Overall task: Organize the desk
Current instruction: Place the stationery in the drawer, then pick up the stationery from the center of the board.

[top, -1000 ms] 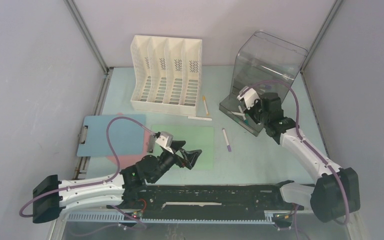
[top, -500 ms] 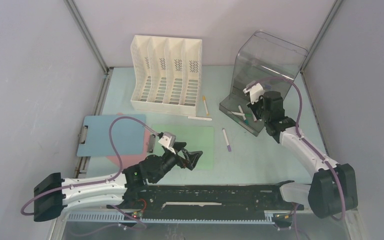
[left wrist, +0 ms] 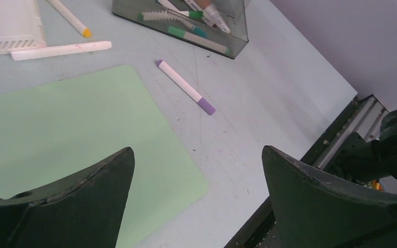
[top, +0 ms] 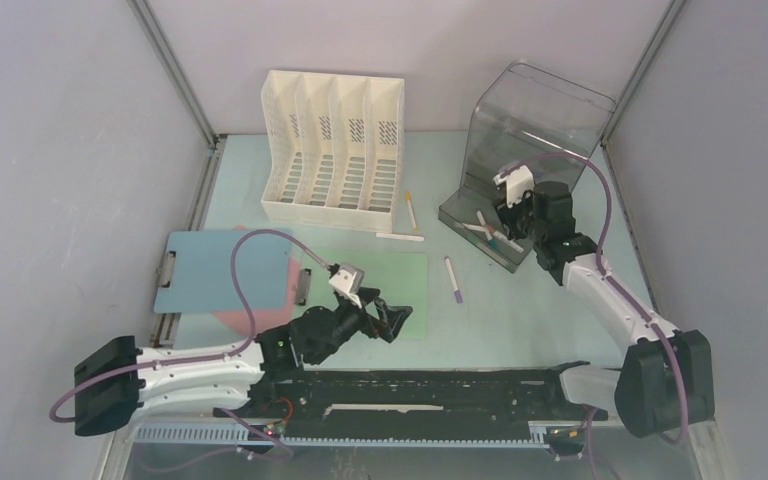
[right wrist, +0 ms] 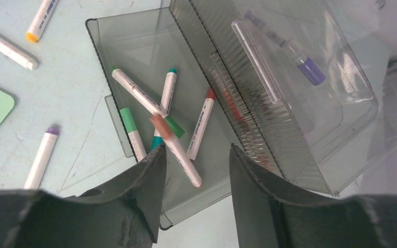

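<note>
The right pincer (right wrist: 196, 152) hangs with its jaws partly apart over the smoky tray (right wrist: 129, 41) at the far right. Nothing appears to be gripped; a blurred red-capped marker (right wrist: 173, 142) lies just beyond the tips, among the other markers in the tray. The left pincer (left wrist: 197, 152) stands wide open and empty, well above the near right corner of the green sheet (top: 380, 270). Under both lies the desk (top: 520, 300), which fills the whole floor of the enclosure from the arm bases to the far wall. It is surely rigid, heavy and fixed, so it is nothing to take hold of; its smooth top probably lets round things roll and flat things slide. The handling falls on what lies loose on it. The purple marker (top: 453, 279), just right of the sheet, looks light, stiff and slick, and is best pinched across mid-barrel. The orange-capped marker (top: 410, 211) and the white stick (top: 400, 237), near the white file rack (top: 332, 145), should handle likewise. The sheet looks thin and limp and would likely need a corner or an overhanging edge. The blue clipboard (top: 222, 270) at the left seems stiff enough to take by its rim. The desk itself is a flat, pale mint-green rectangle with metal-framed edges, faintly scuffed in the left wrist view.
</note>
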You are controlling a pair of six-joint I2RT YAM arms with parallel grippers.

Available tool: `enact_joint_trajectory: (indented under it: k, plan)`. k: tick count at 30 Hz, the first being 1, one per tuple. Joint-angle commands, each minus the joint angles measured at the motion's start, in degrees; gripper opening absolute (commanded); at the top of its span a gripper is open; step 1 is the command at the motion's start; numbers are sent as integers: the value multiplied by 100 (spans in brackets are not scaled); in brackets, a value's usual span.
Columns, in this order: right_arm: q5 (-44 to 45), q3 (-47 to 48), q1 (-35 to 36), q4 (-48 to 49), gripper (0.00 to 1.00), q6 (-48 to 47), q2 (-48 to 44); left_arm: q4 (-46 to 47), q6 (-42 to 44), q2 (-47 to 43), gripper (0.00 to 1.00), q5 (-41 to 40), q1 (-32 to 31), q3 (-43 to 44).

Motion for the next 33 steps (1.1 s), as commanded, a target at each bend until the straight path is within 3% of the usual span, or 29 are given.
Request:
enact_joint_trajectory:
  k: [1, 9, 14, 25, 29, 33]
  plan:
    - [-398, 11, -53, -24, 57, 121, -295, 291, -73, 331, 100, 414, 29, 450]
    - [-1986, 13, -187, -919, 64, -515, -867, -178, -452, 1754, 100, 752, 29, 1595]
    - [-2685, 12, -409, -1301, 69, -705, -1182, -1259, -806, 2774, 98, 418, 29, 2704]
    - [-2878, 13, -651, -1322, 69, -608, -1366, -5247, -1693, 5527, 64, -689, 24, 6222]
    - [-2936, 8, -737, -1331, 69, -586, -1407, -5626, -1618, 6240, 49, -688, 72, 7045]
    - [-2995, 13, -815, -1341, 69, -558, -1441, -5823, -1533, 6776, 41, -444, 208, 7651]
